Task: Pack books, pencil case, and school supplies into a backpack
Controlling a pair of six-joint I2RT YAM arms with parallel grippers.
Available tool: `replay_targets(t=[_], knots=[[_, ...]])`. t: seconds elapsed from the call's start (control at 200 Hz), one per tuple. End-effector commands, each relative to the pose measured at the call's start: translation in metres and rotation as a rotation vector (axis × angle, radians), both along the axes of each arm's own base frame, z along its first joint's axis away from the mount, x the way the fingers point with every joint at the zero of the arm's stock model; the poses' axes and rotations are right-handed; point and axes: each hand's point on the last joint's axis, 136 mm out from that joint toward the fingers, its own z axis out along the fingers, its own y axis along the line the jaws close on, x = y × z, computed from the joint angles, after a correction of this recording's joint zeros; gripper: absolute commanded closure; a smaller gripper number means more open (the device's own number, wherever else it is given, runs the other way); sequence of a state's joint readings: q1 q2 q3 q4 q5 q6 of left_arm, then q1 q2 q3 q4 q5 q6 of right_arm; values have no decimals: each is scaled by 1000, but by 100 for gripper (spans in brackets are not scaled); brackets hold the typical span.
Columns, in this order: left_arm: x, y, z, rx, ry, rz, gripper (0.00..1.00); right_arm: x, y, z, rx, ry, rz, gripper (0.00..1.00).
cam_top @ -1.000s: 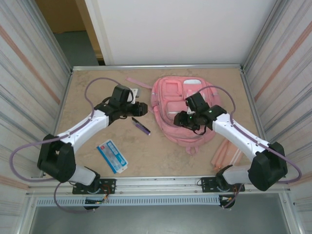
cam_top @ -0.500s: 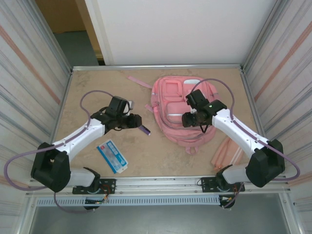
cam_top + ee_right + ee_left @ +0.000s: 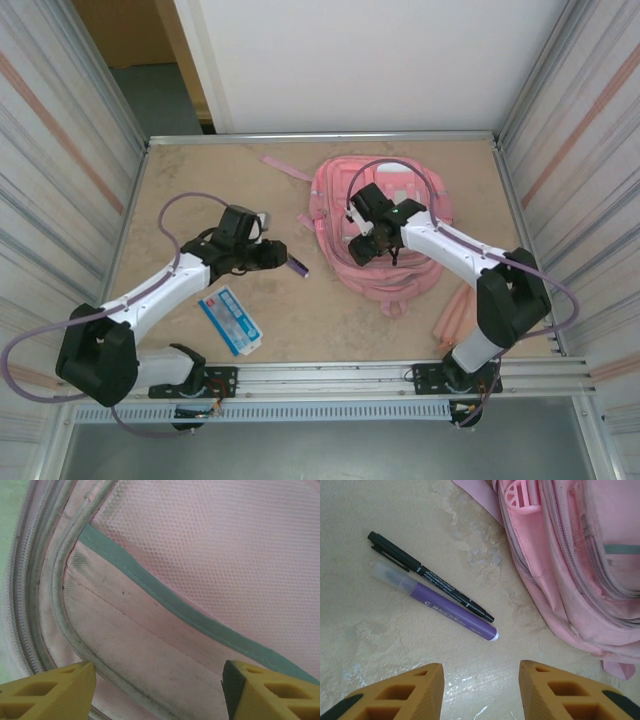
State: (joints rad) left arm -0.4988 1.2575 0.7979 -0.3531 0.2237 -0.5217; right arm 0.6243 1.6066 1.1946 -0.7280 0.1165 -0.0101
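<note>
**Counter stock, seen from above**

- **Backpack:** one large soft pink backpack (image 3: 335, 195), lying flat right of centre, with one strap trailing toward the upper left.
- **Pens:** two slim pens, one thick purple pen (image 3: 437, 609) and one thin black pen (image 3: 430, 576). They lie side by side on a slant, just left of the backpack's edge and apart from it.
- **Packet:** one flat light blue printed packet, lower left, well apart from the pens.
- **Pouch:** one pale pink ribbed pouch (image 3: 452, 320), lower right, near the right rail.
- **Left fingers** (image 3: 427, 682)**:** two, orange, spread, with nothing between them, over bare counter (image 3: 190, 185) just short of the purple pen's end.
- **Right fingers** (image 3: 55, 685)**:** two, yellow, spread wide, over the backpack's mesh panel, pinching nothing. Contact with the fabric cannot be told.
- **Edges:** metal rails on the far, left and right sides, with ribbed wall panels left and right.
- **Open room:** the upper left quarter, and the strip between packet and backpack.
</note>
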Motion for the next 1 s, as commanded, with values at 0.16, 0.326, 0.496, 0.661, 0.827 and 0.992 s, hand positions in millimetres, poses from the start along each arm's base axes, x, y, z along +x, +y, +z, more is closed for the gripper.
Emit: replay_targets(t=[0.16, 0.326, 0.496, 0.661, 0.827, 0.992], knots=[[-9, 1, -3, -23, 4, 4, 57, 1, 10, 2, -33, 26, 111, 34], [-12, 3, 0, -23, 3, 8, 57, -9, 23, 5, -22, 50, 180, 28], [-11, 1, 3, -39, -6, 8, 57, -1, 15, -21, -163, 52, 174, 28], [-12, 3, 7, -30, -17, 6, 57, 13, 2, -29, -301, 16, 146, 31], [-13, 3, 13, -43, -21, 11, 57, 17, 8, -12, -242, -44, 136, 60], [-10, 12, 18, 3, -62, 23, 56, 33, 12, 26, -125, -105, 112, 91]])
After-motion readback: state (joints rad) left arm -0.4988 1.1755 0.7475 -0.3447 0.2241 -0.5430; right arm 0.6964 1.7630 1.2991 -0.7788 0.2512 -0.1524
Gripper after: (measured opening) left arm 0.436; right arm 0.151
